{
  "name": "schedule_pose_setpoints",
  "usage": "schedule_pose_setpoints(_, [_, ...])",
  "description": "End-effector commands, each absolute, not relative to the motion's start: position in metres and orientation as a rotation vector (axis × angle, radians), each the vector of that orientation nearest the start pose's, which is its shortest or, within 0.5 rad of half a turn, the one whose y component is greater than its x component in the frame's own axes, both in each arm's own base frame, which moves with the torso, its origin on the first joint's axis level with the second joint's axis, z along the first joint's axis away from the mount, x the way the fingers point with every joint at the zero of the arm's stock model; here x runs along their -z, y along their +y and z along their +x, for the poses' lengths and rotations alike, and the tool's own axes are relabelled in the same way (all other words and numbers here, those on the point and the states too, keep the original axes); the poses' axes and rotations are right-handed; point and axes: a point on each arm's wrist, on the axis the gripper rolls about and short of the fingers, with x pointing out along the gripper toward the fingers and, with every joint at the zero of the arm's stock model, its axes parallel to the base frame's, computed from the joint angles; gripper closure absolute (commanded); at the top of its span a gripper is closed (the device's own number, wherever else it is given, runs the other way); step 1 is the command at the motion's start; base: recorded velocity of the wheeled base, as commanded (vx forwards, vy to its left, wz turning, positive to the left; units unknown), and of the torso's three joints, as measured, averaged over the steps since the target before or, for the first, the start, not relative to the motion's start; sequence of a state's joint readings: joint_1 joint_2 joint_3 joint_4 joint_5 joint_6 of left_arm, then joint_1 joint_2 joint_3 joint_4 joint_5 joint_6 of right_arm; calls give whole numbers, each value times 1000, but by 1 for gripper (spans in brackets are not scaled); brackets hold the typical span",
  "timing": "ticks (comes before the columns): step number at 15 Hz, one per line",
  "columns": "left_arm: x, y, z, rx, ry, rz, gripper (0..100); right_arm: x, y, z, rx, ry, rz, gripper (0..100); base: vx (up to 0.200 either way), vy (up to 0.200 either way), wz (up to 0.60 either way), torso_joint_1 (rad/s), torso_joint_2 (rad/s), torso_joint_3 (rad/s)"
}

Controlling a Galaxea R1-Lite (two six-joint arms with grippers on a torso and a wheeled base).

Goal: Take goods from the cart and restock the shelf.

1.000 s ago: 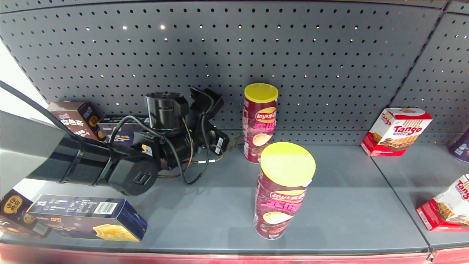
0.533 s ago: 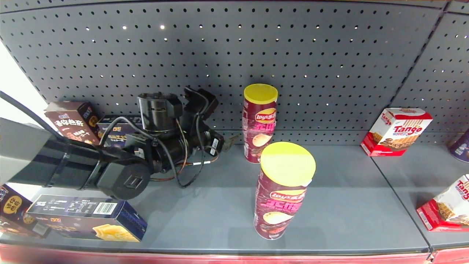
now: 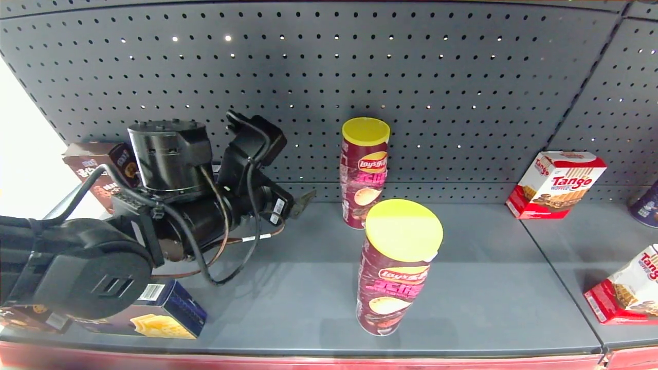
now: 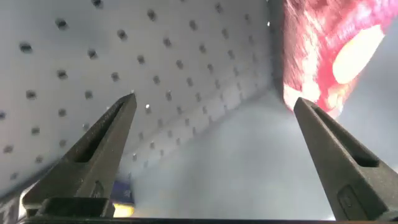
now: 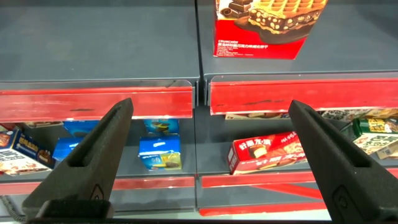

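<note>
Two maroon chip cans with yellow lids stand upright on the grey shelf (image 3: 493,288): one at the back (image 3: 365,172), one nearer the front edge (image 3: 398,267). My left gripper (image 3: 306,198) hovers low over the shelf, a short way left of the back can and apart from it. In the left wrist view this gripper (image 4: 214,102) is open and empty, with the back can (image 4: 336,50) off to one side beyond a fingertip. My right gripper (image 5: 211,106) is open and empty, facing lower shelves with red price strips (image 5: 99,102).
A dark blue cracker box (image 3: 169,313) lies at the front left under my left arm. A brown box (image 3: 92,159) stands at the back left. Two red and white wafer boxes (image 3: 558,182) (image 3: 624,290) sit on the right. A pegboard wall (image 3: 329,67) closes the back.
My left arm has pulled back to the left and risen, taking its gripper away from the back can. Both cans stay where they were.
</note>
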State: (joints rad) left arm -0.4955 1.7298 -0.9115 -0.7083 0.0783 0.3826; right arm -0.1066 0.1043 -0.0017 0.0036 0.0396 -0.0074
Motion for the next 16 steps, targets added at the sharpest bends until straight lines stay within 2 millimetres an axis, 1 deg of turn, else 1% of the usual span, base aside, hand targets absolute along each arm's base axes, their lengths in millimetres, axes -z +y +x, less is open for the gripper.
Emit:
schedule_pose_setpoints(1, [-213, -148, 267, 428, 14, 422, 0, -78, 2, -15, 66, 107, 2, 0, 0, 0, 0, 0, 0, 0])
schedule_pose_setpoints(2, [-215, -148, 259, 410, 10, 419, 0, -77, 2, -15, 65, 109, 0, 0, 0, 0, 0, 0, 0, 0])
schedule_pose_setpoints(3, [-216, -149, 258, 402, 9, 416, 0, -77, 2, -15, 65, 109, 0, 0, 0, 0, 0, 0, 0, 0])
schedule_pose_setpoints(4, [-219, -149, 259, 395, -14, 399, 0, -91, 3, -16, 50, 52, -14, 0, 0, 0, 0, 0, 0, 0])
schedule_pose_setpoints(6, [-220, -149, 259, 395, -16, 396, 0, -94, 3, -17, 49, 40, -14, 0, 0, 0, 0, 0, 0, 0])
schedule_pose_setpoints(7, [-222, -148, 263, 375, -75, 351, 0, -190, 1, 13, -12, 40, 84, 0, 0, 0, 0, 0, 0, 0])
schedule_pose_setpoints(8, [-224, -148, 264, 374, -82, 348, 0, -200, 2, 22, -97, 62, 82, 0, 0, 0, 0, 0, 0, 0])
schedule_pose_setpoints(9, [-224, -149, 265, 375, -84, 346, 0, -208, 3, 34, -146, 84, 62, 0, 0, 0, 0, 0, 0, 0])
schedule_pose_setpoints(10, [-223, -150, 266, 379, -80, 333, 0, -222, 5, 50, -187, 89, 9, 0, 0, 0, 0, 0, 0, 0])
schedule_pose_setpoints(12, [-223, -152, 268, 381, -94, 310, 0, -244, 17, 94, -297, 138, -85, 0, 0, 0, 0, 0, 0, 0])
schedule_pose_setpoints(13, [-222, -154, 273, 379, -97, 308, 0, -246, 27, 110, -364, 167, -125, 0, 0, 0, 0, 0, 0, 0])
schedule_pose_setpoints(14, [-222, -155, 276, 376, -103, 306, 0, -242, 39, 124, -431, 205, -152, 0, 0, 0, 0, 0, 0, 0])
schedule_pose_setpoints(16, [-223, -157, 279, 374, -107, 304, 0, -231, 55, 143, -501, 257, -166, 0, 0, 0, 0, 0, 0, 0])
